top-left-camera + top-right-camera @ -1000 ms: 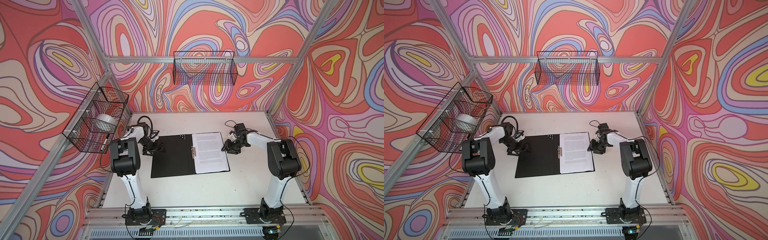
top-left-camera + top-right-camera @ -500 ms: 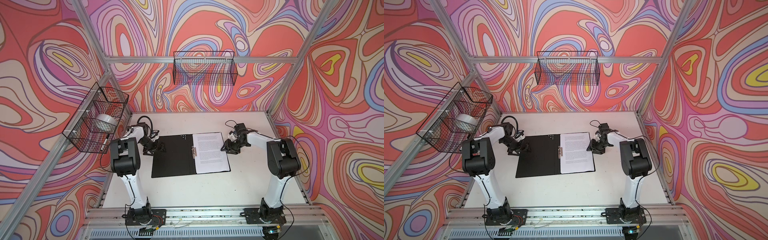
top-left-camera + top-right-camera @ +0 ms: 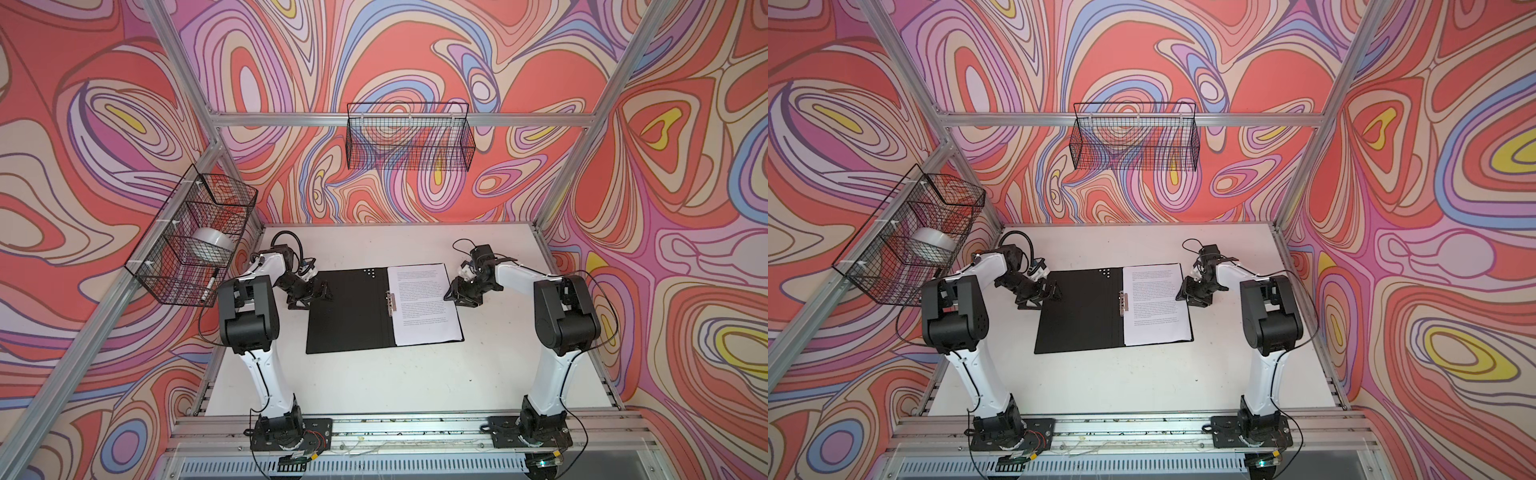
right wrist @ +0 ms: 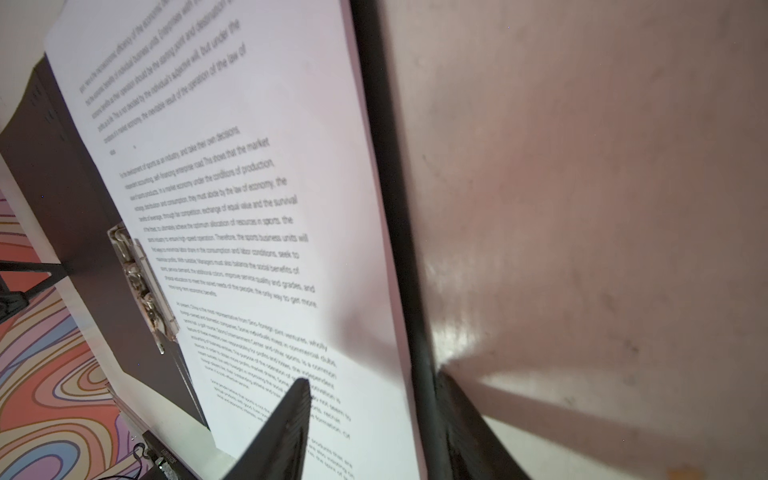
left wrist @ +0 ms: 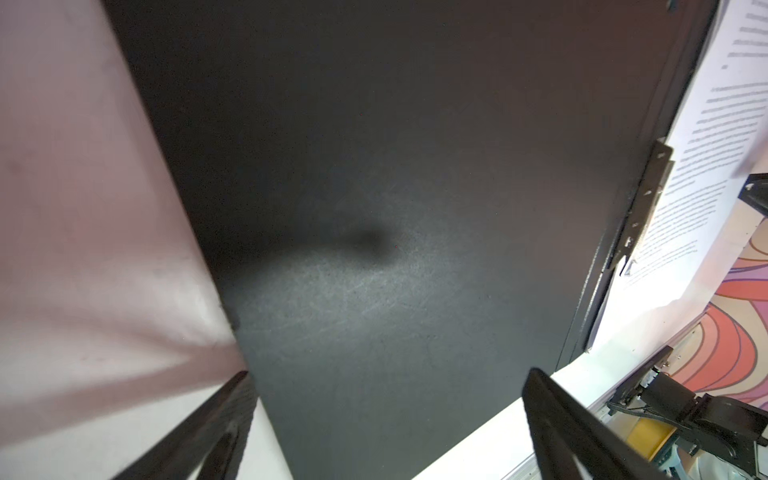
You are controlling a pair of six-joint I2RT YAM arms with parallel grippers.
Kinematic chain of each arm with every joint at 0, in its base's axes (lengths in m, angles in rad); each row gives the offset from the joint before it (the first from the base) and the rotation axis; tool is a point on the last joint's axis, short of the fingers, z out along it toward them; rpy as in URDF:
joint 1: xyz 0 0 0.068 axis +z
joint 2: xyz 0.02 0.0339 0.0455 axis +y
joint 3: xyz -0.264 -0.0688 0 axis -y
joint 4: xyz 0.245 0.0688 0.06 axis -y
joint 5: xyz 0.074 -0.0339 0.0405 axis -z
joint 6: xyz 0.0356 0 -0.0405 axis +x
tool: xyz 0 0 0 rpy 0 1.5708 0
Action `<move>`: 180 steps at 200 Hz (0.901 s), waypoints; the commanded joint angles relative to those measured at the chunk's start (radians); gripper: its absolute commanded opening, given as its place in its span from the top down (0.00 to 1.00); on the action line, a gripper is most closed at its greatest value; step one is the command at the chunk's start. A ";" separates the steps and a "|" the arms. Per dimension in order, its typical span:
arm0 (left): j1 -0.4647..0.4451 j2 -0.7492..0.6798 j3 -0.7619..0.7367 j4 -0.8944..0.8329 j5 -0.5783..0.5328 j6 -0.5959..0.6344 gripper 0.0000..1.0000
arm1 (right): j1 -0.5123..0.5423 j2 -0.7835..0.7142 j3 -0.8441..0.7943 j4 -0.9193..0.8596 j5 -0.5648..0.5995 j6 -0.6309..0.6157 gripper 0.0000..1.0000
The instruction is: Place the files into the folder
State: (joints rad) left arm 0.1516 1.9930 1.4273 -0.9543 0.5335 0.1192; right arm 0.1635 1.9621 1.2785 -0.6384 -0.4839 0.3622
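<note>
The folder [image 3: 349, 311] [image 3: 1079, 316] lies open on the white table, black inside up, with a metal spine clip [image 3: 390, 303]. The files [image 3: 424, 303] [image 3: 1156, 303], white sheets of dense text, lie flat on its right half. My left gripper [image 3: 316, 296] [image 3: 1046, 295] is open at the far left edge of the folder. In the left wrist view the folder's [image 5: 374, 166] left edge lies between that gripper's [image 5: 388, 374] spread fingers. My right gripper [image 3: 453, 297] [image 4: 374, 378] is open astride the folder's right edge [image 4: 390, 208], one finger over the files [image 4: 249, 166].
A wire basket [image 3: 191, 245] on the left frame holds a tape roll and a pen. Another wire basket [image 3: 409, 137] hangs on the back rail. Aluminium posts and patterned walls close in the white table [image 3: 374, 374].
</note>
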 commanded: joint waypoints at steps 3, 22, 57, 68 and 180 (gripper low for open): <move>-0.029 -0.043 0.027 -0.074 0.183 0.012 0.00 | 0.019 0.075 -0.020 -0.031 0.004 -0.010 0.49; -0.028 -0.052 0.025 -0.080 0.201 0.008 0.00 | 0.019 0.080 -0.012 -0.037 0.005 -0.012 0.49; -0.028 -0.075 0.028 -0.091 0.234 0.011 0.00 | 0.019 0.086 -0.003 -0.048 0.005 -0.019 0.49; -0.028 -0.084 0.033 -0.099 0.244 0.017 0.00 | 0.019 0.089 -0.002 -0.049 0.003 -0.019 0.49; -0.028 -0.153 0.059 -0.147 0.327 0.036 0.00 | 0.021 0.101 0.013 -0.055 -0.005 -0.024 0.49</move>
State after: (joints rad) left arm 0.1574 1.8606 1.4780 -1.0271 0.6598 0.1291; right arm 0.1570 1.9820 1.3170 -0.6815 -0.4599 0.3489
